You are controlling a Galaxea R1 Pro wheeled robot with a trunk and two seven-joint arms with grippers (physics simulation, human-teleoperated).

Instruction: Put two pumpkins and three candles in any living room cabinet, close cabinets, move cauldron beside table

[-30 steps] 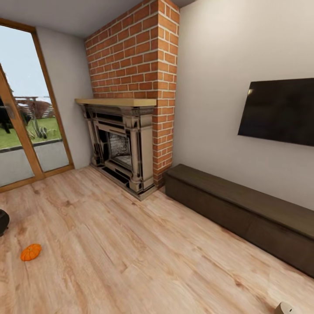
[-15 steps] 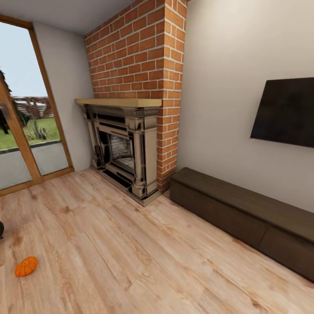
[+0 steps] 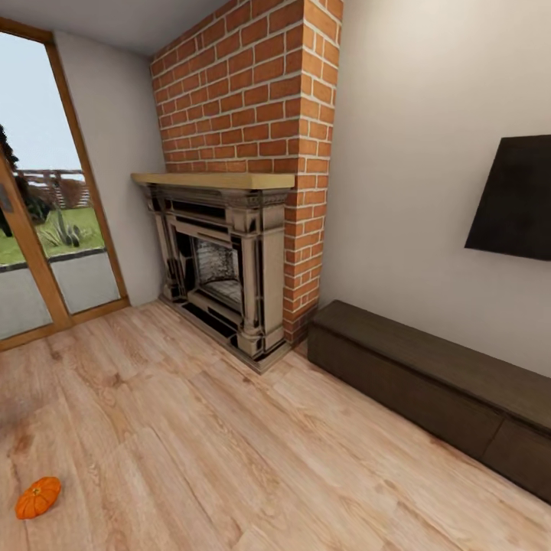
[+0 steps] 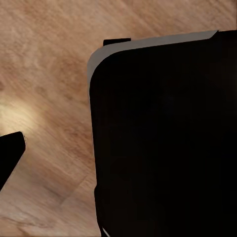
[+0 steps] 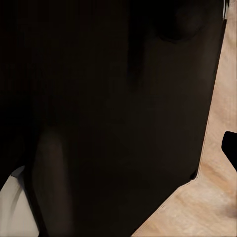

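Observation:
One small orange pumpkin (image 3: 37,497) lies on the wood floor at the lower left of the head view. The long, low dark-brown cabinet (image 3: 428,386) stands against the right wall beside the fireplace, with its fronts shut flush. The candles, the cauldron and the table are out of view. In the left wrist view a black slab of the robot's body (image 4: 163,143) hangs over the floor, with a dark tip at the frame's edge. The right wrist view looks onto dark robot body (image 5: 108,113) with a strip of floor beside it.
A brick fireplace (image 3: 229,268) with a wooden mantel juts from the back wall. A glass door (image 3: 38,229) to a garden is at the left. A dark TV (image 3: 513,199) hangs above the cabinet. Open wood floor (image 3: 229,451) stretches between pumpkin and cabinet.
The whole head view has shifted as the camera moved. The fireplace and TV slid right, the pumpkin slid down-left, and the black object at the left edge and the pale cylinder at the bottom right left the view.

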